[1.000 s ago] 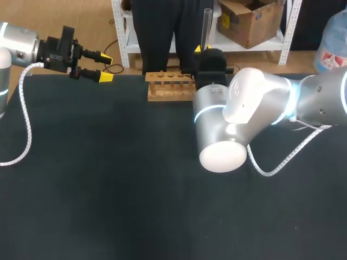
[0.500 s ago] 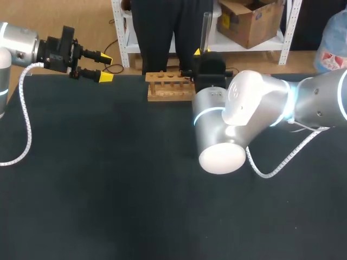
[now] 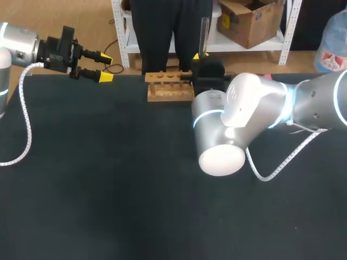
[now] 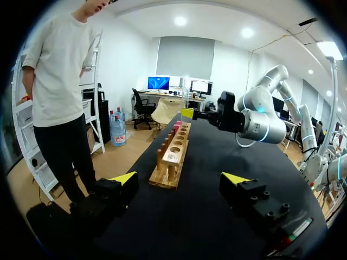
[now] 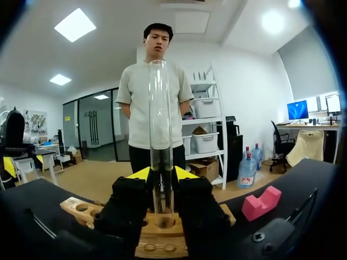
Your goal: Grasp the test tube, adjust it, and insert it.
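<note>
From above, my right arm's bulky silver elbow hides much of the wrist behind it, and the right gripper [image 3: 203, 60] shows only as a dark block with a sliver of yellow. The lower end of the clear glass test tube [image 3: 204, 33] is lost behind that block in the head view. In the right wrist view it ends just over a hole in the light wooden rack [image 5: 79, 208], and I cannot tell whether it has entered the hole. The rack's near end is cut off behind the fingers, and I cannot count its row of holes with confidence.

I count one tube, one rack [image 3: 169, 86], one small pink block [image 5: 261, 203] and two grippers on the black table [image 3: 108, 179].

The tube [image 5: 161, 130] stands upright between the right gripper's [image 5: 162, 174] fingers, which press it from both sides low on its length. Most of the glass rises clear above the yellow tips. This gripper sits at the rack's right end, by the far edge of the table.

My left gripper [image 3: 105, 67] hangs at the far left corner, well apart from the rack. Its fingers are spread wide with nothing between them. In its own view, the left gripper [image 4: 179, 179] looks along the rack [image 4: 172, 157] towards the right gripper [image 4: 187, 112], and the tube is only a faint glint.
</note>
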Robot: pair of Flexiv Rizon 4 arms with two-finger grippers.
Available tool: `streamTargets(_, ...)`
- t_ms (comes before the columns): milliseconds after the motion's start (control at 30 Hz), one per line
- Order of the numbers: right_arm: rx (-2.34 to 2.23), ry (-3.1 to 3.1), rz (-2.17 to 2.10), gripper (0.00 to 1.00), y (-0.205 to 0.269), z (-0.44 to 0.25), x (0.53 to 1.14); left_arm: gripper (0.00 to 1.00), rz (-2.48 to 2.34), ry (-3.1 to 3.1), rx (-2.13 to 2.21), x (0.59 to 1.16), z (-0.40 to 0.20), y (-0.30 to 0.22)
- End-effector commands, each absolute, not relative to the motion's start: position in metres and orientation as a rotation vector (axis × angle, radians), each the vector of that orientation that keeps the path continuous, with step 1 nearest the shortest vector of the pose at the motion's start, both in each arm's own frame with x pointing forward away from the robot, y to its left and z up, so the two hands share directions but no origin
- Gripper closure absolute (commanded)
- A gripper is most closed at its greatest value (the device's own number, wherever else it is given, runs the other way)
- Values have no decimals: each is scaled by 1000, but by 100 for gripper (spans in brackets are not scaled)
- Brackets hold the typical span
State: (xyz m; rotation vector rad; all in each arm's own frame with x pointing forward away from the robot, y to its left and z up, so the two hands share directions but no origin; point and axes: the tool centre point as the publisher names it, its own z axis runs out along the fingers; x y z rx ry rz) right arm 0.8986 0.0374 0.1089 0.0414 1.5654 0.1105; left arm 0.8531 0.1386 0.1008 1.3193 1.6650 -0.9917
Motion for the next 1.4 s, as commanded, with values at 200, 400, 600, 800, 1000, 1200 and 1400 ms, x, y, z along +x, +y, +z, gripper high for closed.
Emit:
streamTargets(200, -4, 1578, 164, 100, 35, 92, 899, 0, -984, 1665, 1315, 850, 101, 138)
streamTargets(400, 3, 1592, 158, 100, 34, 83, 901, 0, -984, 1665, 1315, 850, 101, 138)
streamTargets(600, 9, 1602, 162, 100, 36, 77, 902, 0, -984, 1665, 1315, 850, 101, 138)
streamTargets(800, 13, 1608, 167, 100, 38, 74, 899, 0, -984, 1665, 1315, 850, 101, 138)
streamTargets(1000, 18, 1618, 169, 100, 37, 70, 897, 0, -984, 1665, 1315, 850, 101, 138)
streamTargets(1200, 21, 1625, 167, 60, 35, 69, 897, 0, -984, 1665, 1315, 850, 101, 138)
streamTargets(1400, 24, 1622, 166, 56, 33, 70, 897, 0, -984, 1665, 1315, 850, 101, 138)
